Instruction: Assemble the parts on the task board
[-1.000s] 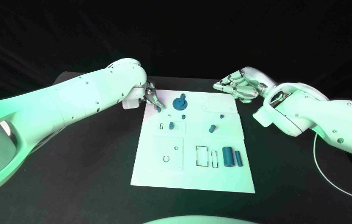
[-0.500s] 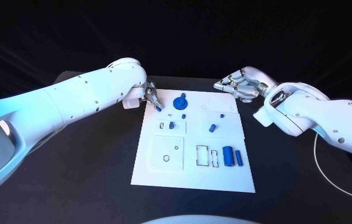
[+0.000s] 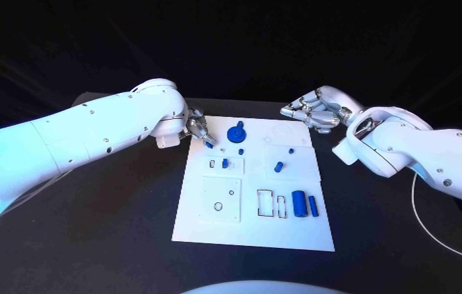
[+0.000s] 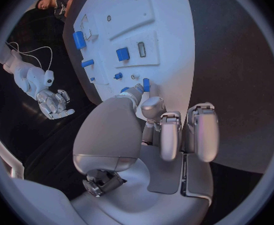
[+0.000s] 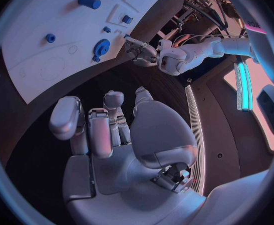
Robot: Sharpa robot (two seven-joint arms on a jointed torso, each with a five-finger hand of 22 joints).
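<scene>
The white task board (image 3: 252, 224) lies in the middle of the black table. At its far left corner my left hand (image 3: 196, 128) pinches a small blue piece (image 3: 209, 144) (image 4: 146, 84) just over the board's edge. Close beside it a blue gear (image 3: 236, 133) sits on the board. Two small blue blocks (image 3: 225, 164) (image 3: 278, 168) lie mid-board, and a blue cylinder (image 3: 300, 204) with a slim blue bar (image 3: 313, 206) lies at the right. My right hand (image 3: 313, 113) (image 5: 105, 130) hovers off the far right corner, fingers curled in and holding nothing.
Outlined recesses (image 3: 270, 204) mark the board's near half. A thin pale cable (image 3: 424, 222) loops over the table at the right. Bare black tabletop (image 3: 106, 227) surrounds the board on both sides.
My left hand with the blue piece has crept slightly toward the board; the right hand has stayed put.
</scene>
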